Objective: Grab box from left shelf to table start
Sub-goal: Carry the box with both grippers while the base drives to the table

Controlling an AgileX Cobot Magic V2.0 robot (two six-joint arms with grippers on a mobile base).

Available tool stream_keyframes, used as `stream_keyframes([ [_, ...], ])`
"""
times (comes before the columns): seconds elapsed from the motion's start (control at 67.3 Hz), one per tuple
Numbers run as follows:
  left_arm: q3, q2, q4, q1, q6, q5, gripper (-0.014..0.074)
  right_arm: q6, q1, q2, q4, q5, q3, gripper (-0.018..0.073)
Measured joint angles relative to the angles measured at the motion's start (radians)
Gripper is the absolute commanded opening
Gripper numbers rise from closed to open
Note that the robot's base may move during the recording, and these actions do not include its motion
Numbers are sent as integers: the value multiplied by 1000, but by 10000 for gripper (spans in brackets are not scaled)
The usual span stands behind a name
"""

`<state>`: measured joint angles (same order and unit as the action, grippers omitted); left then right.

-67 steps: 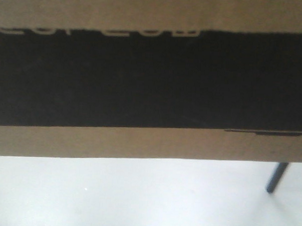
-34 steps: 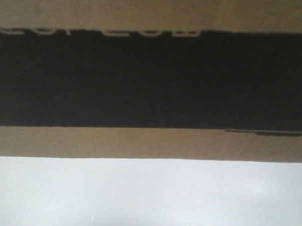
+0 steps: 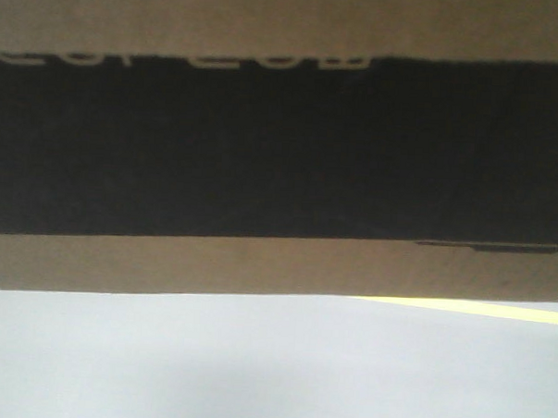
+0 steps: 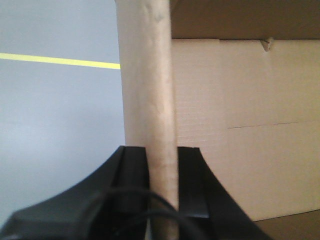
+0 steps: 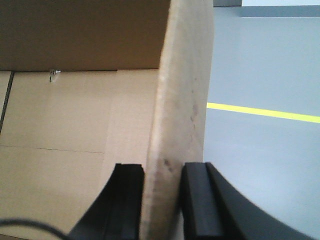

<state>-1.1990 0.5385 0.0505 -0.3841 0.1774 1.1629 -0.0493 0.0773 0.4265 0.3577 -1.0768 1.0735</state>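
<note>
The brown cardboard box [image 3: 276,269] with its wide black panel and cut-off white lettering fills the upper two thirds of the front view, held close to the camera. My left gripper [image 4: 161,165] is shut on the box's left wall edge [image 4: 150,90]; the open inside of the box lies to its right. My right gripper [image 5: 162,180] is shut on the box's right wall edge [image 5: 182,90]; the inside of the box lies to its left. The left shelf is out of view.
Pale grey floor [image 3: 253,374] shows below the box. A yellow floor line [image 3: 478,310] runs at the right, also in the left wrist view [image 4: 60,61] and the right wrist view [image 5: 265,113].
The box stays fixed in the front view while the background shifts: a dark leg at right a second ago is gone, and a yellow floor line has come in at the right.
</note>
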Motion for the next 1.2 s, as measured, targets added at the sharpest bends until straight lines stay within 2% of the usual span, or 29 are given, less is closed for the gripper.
stream_keyframes([
  [1.203, 0, 0, 0, 0, 0, 0, -93, 0, 0, 0, 0, 0, 0, 59],
])
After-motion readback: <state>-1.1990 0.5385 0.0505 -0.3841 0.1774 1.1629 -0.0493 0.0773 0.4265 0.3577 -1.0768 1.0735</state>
